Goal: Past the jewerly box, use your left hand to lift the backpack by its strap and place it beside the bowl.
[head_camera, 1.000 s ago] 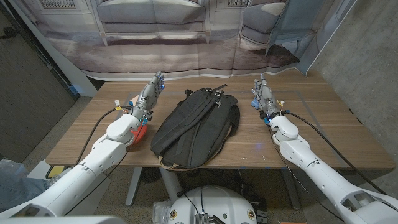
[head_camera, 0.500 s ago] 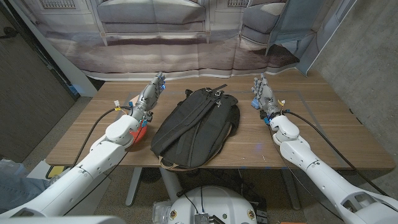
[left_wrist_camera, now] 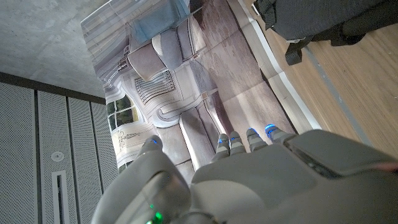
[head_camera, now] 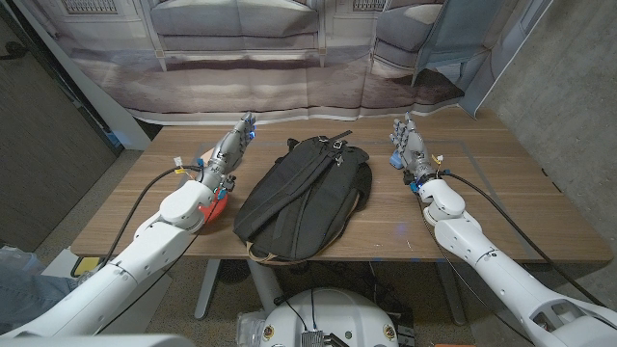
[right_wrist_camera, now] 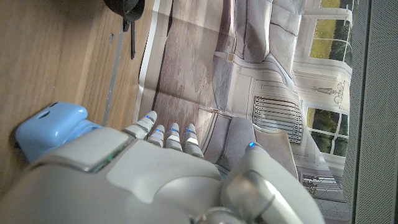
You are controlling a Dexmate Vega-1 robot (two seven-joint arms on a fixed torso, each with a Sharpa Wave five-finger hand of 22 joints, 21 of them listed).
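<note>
Fingers (head_camera: 245, 123) of both hands extend straight, flanking the backpack (head_camera: 304, 193).

Matt black cloth backpack (head_camera: 304, 198) on a smooth wood-grain table (head_camera: 501, 183).

Staged lab test area: wooden table (head_camera: 501, 183) before printed living-room backdrop (head_camera: 270, 48), bare concrete wall (head_camera: 569, 87), cabled robot arms.
</note>
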